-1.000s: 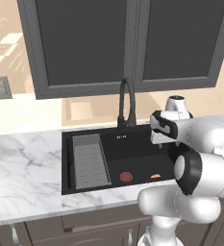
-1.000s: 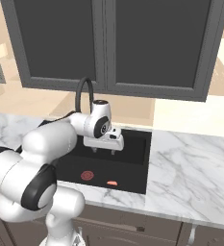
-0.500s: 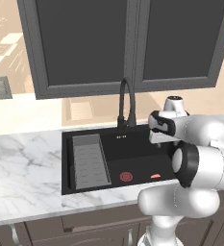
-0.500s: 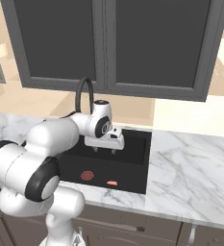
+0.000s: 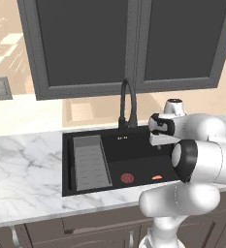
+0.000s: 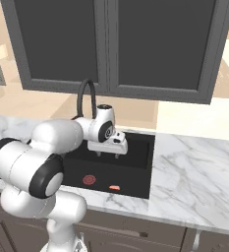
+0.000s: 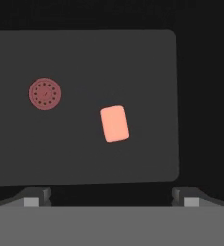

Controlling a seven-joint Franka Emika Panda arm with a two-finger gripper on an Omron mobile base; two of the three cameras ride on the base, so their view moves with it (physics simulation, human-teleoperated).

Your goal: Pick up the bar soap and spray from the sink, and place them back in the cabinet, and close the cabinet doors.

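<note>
Hovering over the black rectangular sink (image 6: 144, 162), your end effector (image 6: 107, 152) has its fingers spread wide and holds nothing. Below it you see the small flat salmon-pink bar soap (image 7: 114, 124) lying on the basin floor, near the round dark-red slotted drain disc (image 7: 44, 93), apart from it.

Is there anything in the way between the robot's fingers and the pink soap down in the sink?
Nothing visible. The open gripper hangs above the sink, looking down at the soap, which lies flat on the bare floor. The red drain disc sits off to one side, apart from it.
</note>
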